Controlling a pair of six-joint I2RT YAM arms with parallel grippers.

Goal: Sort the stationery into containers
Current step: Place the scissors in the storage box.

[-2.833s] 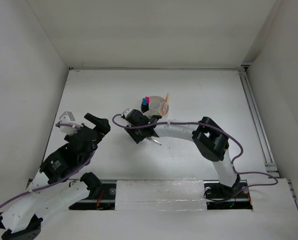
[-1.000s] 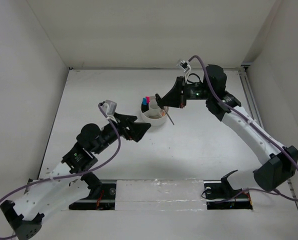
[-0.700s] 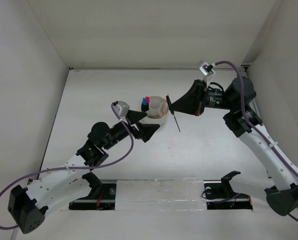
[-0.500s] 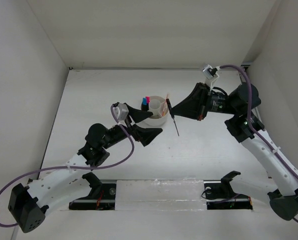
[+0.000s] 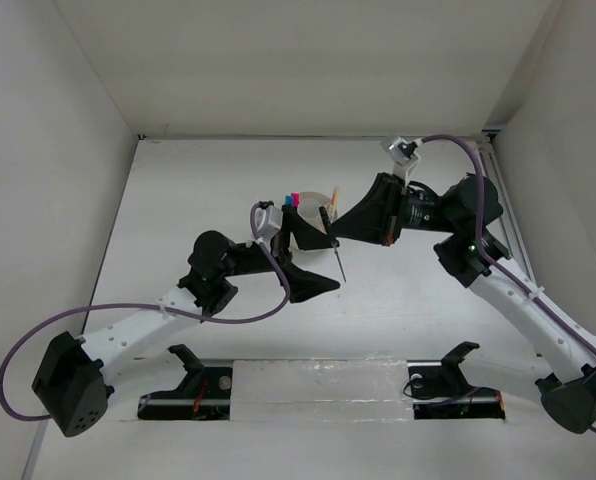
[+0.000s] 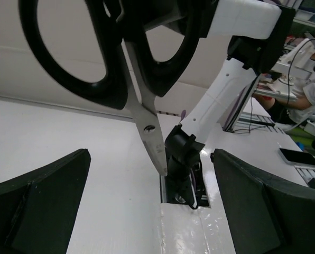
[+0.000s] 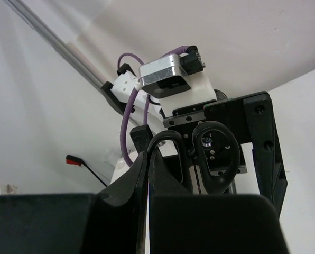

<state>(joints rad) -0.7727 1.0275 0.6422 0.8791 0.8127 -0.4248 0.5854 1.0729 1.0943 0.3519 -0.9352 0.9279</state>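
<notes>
While my right gripper [image 5: 335,224], shut on the handles, hangs the scissors [image 6: 147,114] blade-down beside the tub [image 5: 314,198], my left gripper [image 5: 328,264] gapes empty around the blade; handover next, I reckon, needing a square close on it

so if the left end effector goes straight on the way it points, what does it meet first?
Probably the scissors held by the right end effector. In the left wrist view their blade hangs dead ahead, between the open fingers of the left end effector. Exact depth is unclear.
</notes>
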